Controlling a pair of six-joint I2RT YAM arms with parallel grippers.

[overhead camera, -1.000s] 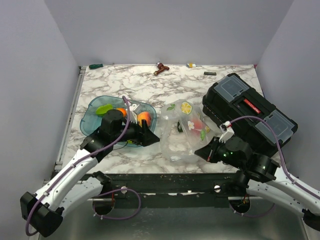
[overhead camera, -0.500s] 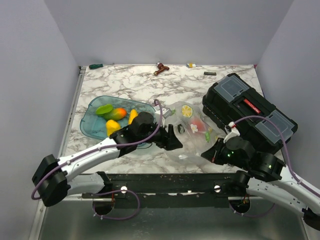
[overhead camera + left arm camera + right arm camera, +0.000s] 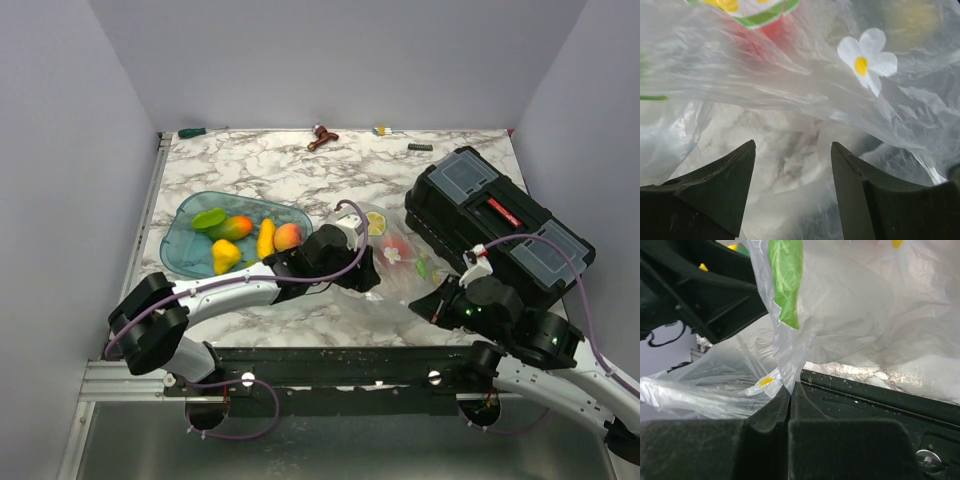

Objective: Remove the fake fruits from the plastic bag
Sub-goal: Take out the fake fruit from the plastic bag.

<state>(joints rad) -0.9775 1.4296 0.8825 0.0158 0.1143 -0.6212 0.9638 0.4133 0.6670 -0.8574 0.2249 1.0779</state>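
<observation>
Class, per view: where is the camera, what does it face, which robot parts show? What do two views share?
Top external: above, behind the bases; faces the table; left arm, right arm show.
Left wrist: wrist-mounted; faces the plastic bag; open jaws show.
Right wrist: likewise; jaws shut on the bag.
Shared: the bag.

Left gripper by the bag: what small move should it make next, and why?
Probably ease forward into the plastic bag toward the red fruit: the left gripper is open with only film ahead, while the right gripper pinches the bag's edge.
</observation>
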